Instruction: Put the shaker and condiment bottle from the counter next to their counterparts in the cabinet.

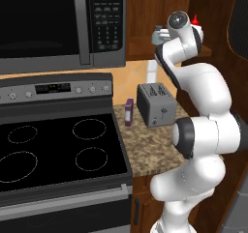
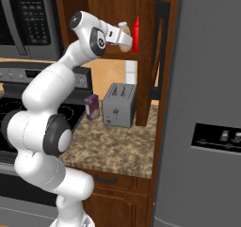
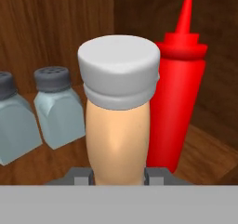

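Tan bottle (image 3: pixel 118 121) sits in the gripper's (image 3: pixel 118 175) squeeze, right beside the red bottle (image 3: pixel 179 88) in the cabinet (image 3: pixel 56 28). Both shakers (image 3: pixel 58 107) stand there already. Letting go is left.

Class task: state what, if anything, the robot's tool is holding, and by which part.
The tool holds the slim tan-beige condiment bottle with a pale cap, gripped at its lower body, one finger on each side.

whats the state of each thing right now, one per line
end effector: shut on the condiment bottle
condiment bottle: upright, capped, held inside the cabinet beside the red squeeze bottle
red squeeze bottle: upright on the cabinet shelf
two shakers: upright on the shelf, side by side
toaster: on the counter, slots empty
purple box: upright on the counter
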